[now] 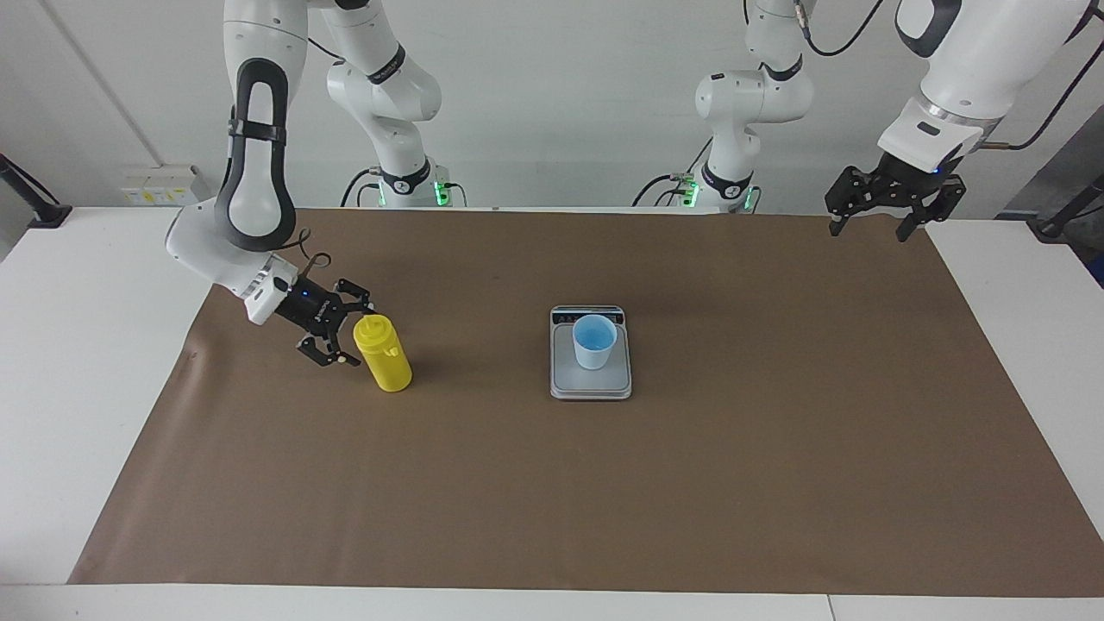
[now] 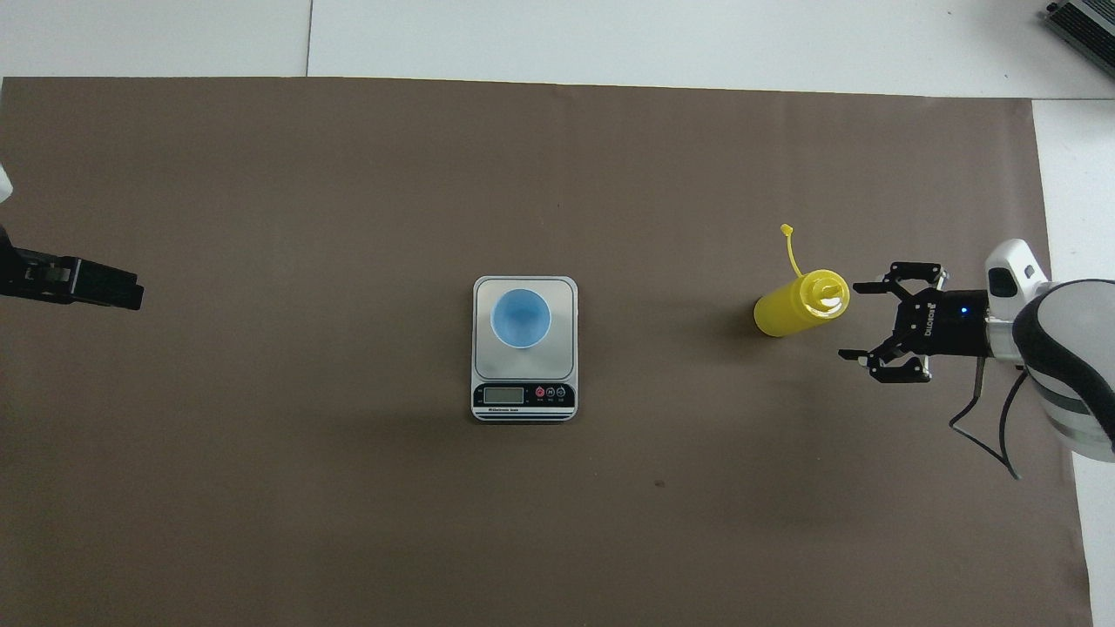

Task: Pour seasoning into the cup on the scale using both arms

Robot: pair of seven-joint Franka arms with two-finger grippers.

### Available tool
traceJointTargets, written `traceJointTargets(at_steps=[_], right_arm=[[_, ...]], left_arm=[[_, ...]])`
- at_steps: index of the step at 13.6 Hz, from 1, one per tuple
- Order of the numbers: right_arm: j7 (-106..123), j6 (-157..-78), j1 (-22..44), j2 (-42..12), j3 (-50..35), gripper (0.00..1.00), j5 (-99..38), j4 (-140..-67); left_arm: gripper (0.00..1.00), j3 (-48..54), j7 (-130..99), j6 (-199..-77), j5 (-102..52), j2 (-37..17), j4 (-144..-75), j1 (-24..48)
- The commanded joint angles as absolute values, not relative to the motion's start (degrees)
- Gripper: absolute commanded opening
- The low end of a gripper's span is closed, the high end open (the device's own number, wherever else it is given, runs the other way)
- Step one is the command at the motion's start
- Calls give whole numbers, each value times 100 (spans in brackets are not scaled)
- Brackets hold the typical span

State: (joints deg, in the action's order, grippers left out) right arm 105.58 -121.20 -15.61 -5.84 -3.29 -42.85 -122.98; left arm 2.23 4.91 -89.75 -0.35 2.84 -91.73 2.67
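Bottle (image 1: 384, 354): upright on mat toward right arm's end, well apart from cup (image 1: 594, 341) on scale (image 1: 591, 384) | handling: likely light, squeezable, slick; grasp mid-body | right gripper (image 1: 343, 332): fingers spread, just beside bottle | left gripper (image 1: 873, 222): spread, waits raised.

Right gripper (image 1: 339, 332) low, spread wide — left gripper (image 1: 873, 220) raised.
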Motion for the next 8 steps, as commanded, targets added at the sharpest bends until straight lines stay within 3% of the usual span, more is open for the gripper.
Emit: traceJointTargets(at_steps=[1, 5, 8], right_arm=[[9531, -12111, -1591, -378, -378, 100, -3885, -12182], [8064, -12111, -1460, -71, -395, 100, -3605, -12173], [6527, -12094, -1065, 228, -422, 100, -2439, -11963]], left_arm=[[100, 255, 554, -8886, -70, 369, -9211, 193], [100, 255, 554, -8886, -62, 369, -9211, 193], [100, 255, 554, -8886, -70, 369, -9211, 193]])
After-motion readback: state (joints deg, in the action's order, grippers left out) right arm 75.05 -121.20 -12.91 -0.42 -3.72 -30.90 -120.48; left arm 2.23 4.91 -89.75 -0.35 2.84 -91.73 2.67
